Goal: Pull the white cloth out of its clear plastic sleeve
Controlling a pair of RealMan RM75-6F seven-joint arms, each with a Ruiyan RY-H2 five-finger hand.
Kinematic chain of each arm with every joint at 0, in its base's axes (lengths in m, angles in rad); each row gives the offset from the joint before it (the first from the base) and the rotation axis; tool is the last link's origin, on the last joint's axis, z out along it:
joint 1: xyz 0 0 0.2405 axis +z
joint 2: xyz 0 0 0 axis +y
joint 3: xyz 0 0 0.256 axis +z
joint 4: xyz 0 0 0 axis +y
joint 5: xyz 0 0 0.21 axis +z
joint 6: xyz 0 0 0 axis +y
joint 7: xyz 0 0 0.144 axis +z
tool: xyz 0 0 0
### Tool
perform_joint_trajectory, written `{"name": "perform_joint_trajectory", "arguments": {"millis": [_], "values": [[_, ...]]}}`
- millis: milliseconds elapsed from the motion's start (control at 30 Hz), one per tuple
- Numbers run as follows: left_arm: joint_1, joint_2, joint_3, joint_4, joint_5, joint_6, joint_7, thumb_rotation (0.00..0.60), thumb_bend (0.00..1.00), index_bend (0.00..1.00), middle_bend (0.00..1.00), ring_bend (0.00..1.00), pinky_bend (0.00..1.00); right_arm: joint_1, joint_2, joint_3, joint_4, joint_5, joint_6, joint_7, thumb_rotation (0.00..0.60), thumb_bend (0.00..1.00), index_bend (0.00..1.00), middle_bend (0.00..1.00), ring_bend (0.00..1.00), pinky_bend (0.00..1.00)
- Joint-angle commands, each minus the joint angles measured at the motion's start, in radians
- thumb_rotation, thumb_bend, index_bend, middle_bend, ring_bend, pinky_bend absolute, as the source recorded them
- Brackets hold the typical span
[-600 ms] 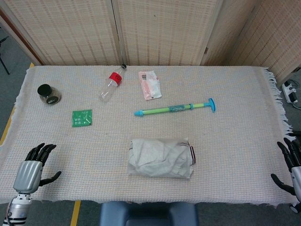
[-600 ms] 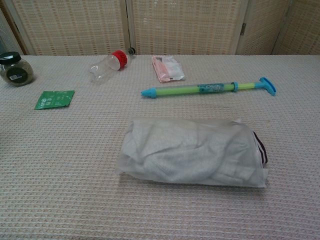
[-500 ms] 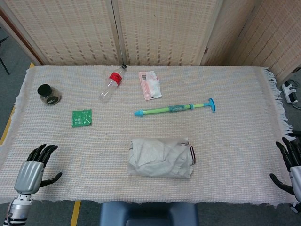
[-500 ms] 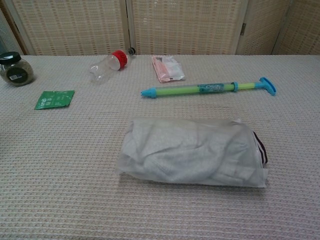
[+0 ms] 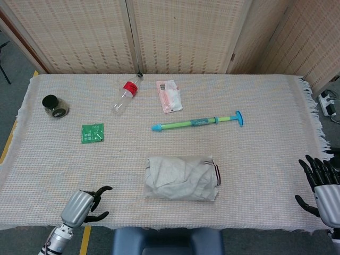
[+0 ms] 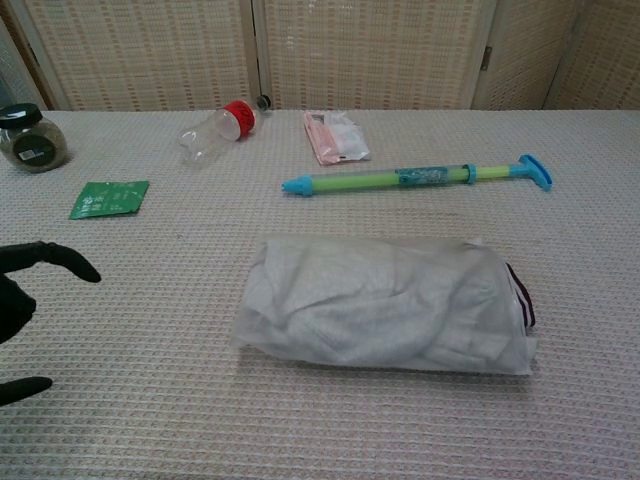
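The white cloth in its clear plastic sleeve (image 5: pixel 182 178) (image 6: pixel 385 303) lies near the table's front edge, middle; the sleeve's dark-banded end points right. My left hand (image 5: pixel 82 204) (image 6: pixel 25 310) hovers at the front left, fingers spread toward the sleeve and holding nothing, a hand's width short of it. At the front right table edge my right hand (image 5: pixel 320 186) is open with its fingers up, well clear of the sleeve. It does not show in the chest view.
A blue-green pump toy (image 5: pixel 197 122) lies behind the sleeve. Further back are a pink packet (image 5: pixel 169 95), a red-labelled bottle (image 5: pixel 125 95), a green packet (image 5: pixel 92 133) and a dark jar (image 5: pixel 55 106). A woven screen stands behind the table.
My left hand has moved right along the front edge toward the sleeve and now shows in the chest view. My right hand has shifted slightly left.
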Motion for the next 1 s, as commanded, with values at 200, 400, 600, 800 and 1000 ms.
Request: {"name": "perform_joint_trajectory", "arguments": {"millis": [200,400,600,800,1000], "values": [[-0.086,-0.24,-0.05,0.156,0.048,-0.057,0.051,0.574,0.21,0.47,1.0,1.0,1.0,0.011,0.008,-0.005,-0.009,0.012,-0.037,0.009,0.6,0.17,0.0,0.0,0.0,0.0],[-0.124,-0.343,-0.076,0.238,0.053,-0.058,0.048,0.569,0.28,0.43,1.0,1.0,1.0,0.022,0.016,-0.008,-0.015,0.027,-0.071,0.015,0.6,0.17,0.0,0.0,0.0,0.0],[-0.161,-0.382,-0.108,0.253,-0.008,-0.129,0.075,0.571,0.35,0.44,1.0,1.0,1.0,0.026,0.023,-0.005,-0.018,0.038,-0.082,0.025,0.6,0.17,0.0,0.0,0.0,0.0],[-0.179,-0.417,-0.114,0.285,-0.045,-0.16,0.111,0.574,0.3,0.44,1.0,1.0,1.0,0.03,0.028,0.0,-0.018,0.053,-0.093,0.035,0.6,0.17,0.0,0.0,0.0,0.0],[-0.193,-0.463,-0.12,0.354,-0.039,-0.12,0.09,0.577,0.27,0.47,1.0,1.0,1.0,0.036,0.036,-0.006,-0.022,0.05,-0.108,0.049,0.6,0.17,0.0,0.0,0.0,0.0]]}}
